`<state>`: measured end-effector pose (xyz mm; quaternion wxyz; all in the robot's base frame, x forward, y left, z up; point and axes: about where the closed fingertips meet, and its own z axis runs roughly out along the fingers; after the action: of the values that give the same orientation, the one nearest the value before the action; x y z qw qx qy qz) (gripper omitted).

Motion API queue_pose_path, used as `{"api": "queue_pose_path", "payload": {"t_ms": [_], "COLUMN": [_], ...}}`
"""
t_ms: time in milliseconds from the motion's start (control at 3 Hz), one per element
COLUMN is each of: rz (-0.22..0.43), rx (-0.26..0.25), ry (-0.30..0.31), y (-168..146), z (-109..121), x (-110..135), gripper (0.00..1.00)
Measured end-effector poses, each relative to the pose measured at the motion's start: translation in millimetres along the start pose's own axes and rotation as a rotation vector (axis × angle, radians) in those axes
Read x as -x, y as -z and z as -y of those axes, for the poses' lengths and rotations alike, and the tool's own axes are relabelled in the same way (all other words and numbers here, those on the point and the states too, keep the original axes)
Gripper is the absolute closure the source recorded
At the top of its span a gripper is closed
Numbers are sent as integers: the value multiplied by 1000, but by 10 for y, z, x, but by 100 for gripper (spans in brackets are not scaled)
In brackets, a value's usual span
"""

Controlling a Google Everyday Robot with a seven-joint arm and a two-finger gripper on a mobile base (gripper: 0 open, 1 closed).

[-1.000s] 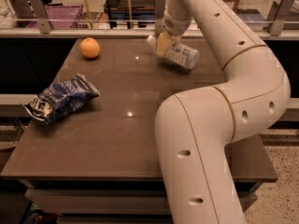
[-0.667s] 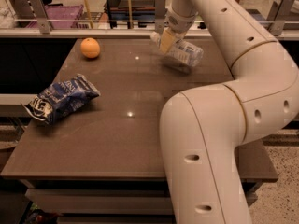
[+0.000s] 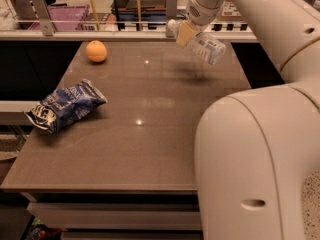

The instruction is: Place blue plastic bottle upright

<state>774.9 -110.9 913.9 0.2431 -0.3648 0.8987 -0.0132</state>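
The blue plastic bottle [image 3: 206, 46] is clear with a pale blue-and-white label. It hangs tilted in the air above the far right part of the brown table [image 3: 150, 134], with its cap end up to the left near the fingers. My gripper [image 3: 183, 32] is shut on the bottle near its neck and holds it off the tabletop. A faint shadow lies on the table below it. The cap is in view just left of the yellowish finger pads [image 3: 185, 34].
An orange [image 3: 96, 51] sits at the table's far left. A dark blue-and-white snack bag [image 3: 65, 106] lies near the left edge. My large white arm [image 3: 260, 149] fills the right foreground. A railing and shelves [image 3: 100, 19] stand behind the table.
My gripper has lifted the bottle up off the table, and it has tilted a little more toward upright. The orange and the snack bag have not moved.
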Motion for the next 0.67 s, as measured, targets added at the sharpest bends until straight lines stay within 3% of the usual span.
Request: {"api": "queue_pose_path", "payload": {"t_ms": [667], "rz": [230], "rx": [-45], "ry": [2], "y": [318], "z": [0], "x": [166], "gripper": [100]}}
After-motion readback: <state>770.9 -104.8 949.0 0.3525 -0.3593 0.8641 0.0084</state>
